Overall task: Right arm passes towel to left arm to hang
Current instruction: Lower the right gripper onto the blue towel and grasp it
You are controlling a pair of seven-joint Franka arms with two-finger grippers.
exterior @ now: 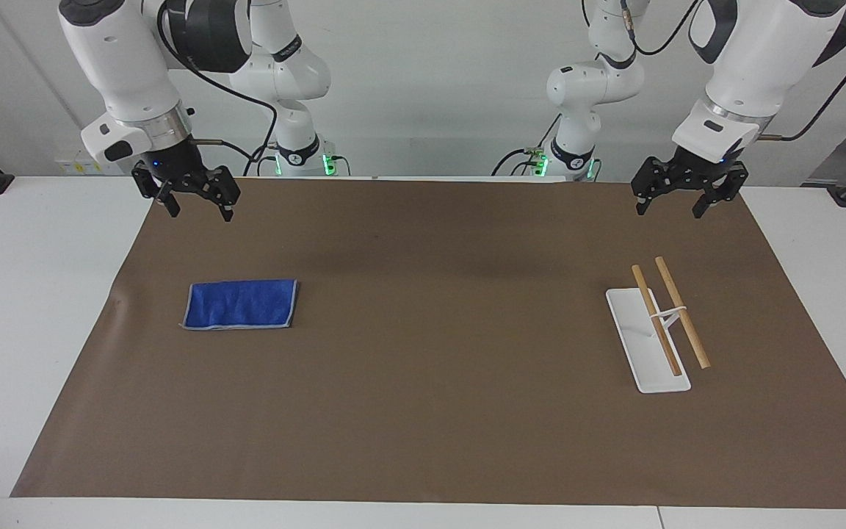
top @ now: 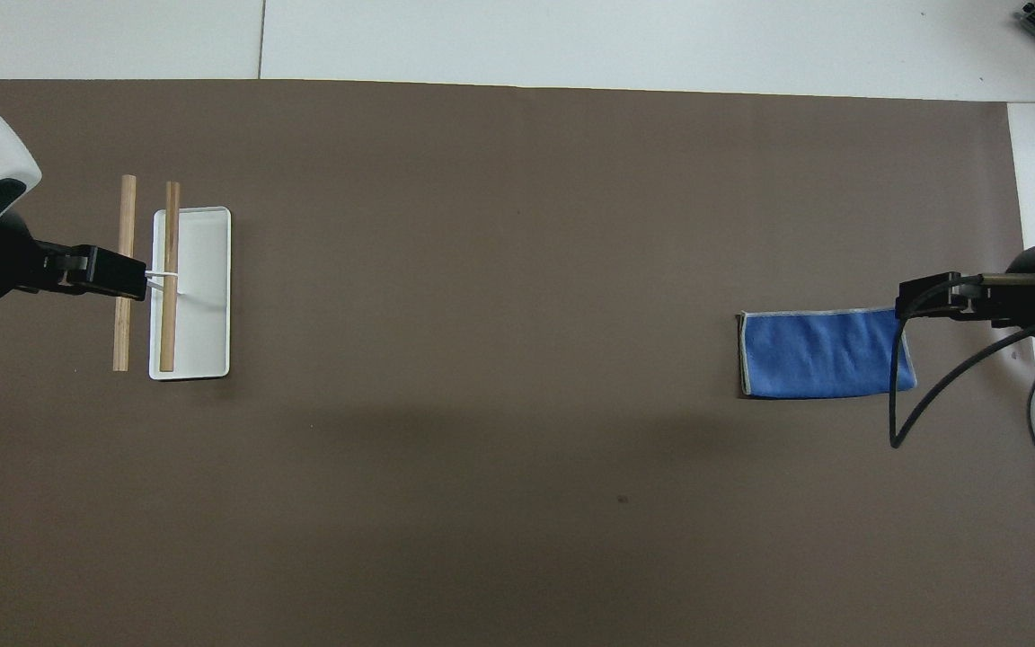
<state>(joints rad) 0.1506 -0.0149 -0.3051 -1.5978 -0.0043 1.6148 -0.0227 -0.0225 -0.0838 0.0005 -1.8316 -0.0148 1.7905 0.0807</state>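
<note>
The towel (exterior: 240, 304) lay flat and folded on the brown mat (exterior: 430, 411), toward the right arm's end of the table, a blue fuzzy rectangle with a pale stitched border along its edges. It looked light, soft and limp, so it would likely sag and unfold once lifted; a pinch on a bound edge or corner, through all the layers, seemed the surest hold, leaving a free end hanging for the other arm to take. In the facing view the right gripper (exterior: 196, 200) hung in the air at about eleven o'clock from the towel, high over the mat, its fingers spread wide and holding nothing. Well apart from the towel, toward the left arm's end, stood the hanging rack (exterior: 659, 328): a white base plate with two wooden rods carried on a thin white stand. The left gripper (exterior: 669, 204) waited in the air at about twelve o'clock from the rack, fingers likewise parted and empty.
</note>
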